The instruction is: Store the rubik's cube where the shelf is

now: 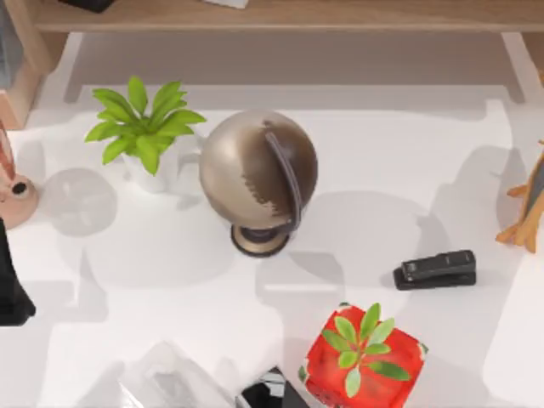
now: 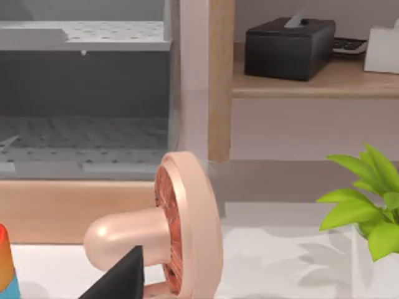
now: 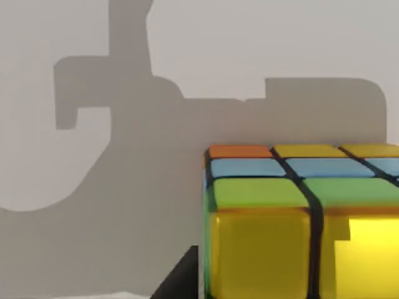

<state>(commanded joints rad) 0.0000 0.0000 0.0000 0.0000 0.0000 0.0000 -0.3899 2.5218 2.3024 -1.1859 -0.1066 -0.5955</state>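
Top view: the globe (image 1: 257, 180) stands mid-table. The shelf (image 1: 280, 15) runs along the table's far edge beyond the globe. It is the widest thing there, and I judge it is the goal. A potted plant (image 1: 143, 127) sits just left of the globe and a black stapler (image 1: 434, 269) lies to its right. A red box with a plant (image 1: 364, 357) sits nearer than the globe and to its right. A pink fan and the dark left arm (image 1: 12, 293) sit far to the globe's left, at the table's edge, so the arm looks parked out of the way.

Left wrist view: the left pincer (image 2: 121, 277) shows as a dark wedge before the fan. I cannot tell whether it is wide or narrow. A wooden upright of the shelf (image 2: 221, 81) rises behind. A black box (image 2: 288, 47) rests on its board.

Right wrist view: the rubik's cube (image 3: 299, 237) looms very close, against the white table (image 3: 124, 187). A dark piece of the right pincer (image 3: 177, 280) shows just beside the cube's yellow face. I cannot tell whether it touches. That closeness suggests the cube sits within the pincer's reach, perhaps gripped, but I cannot tell how the pincer is set. Where the cube lies from the globe is also unclear.
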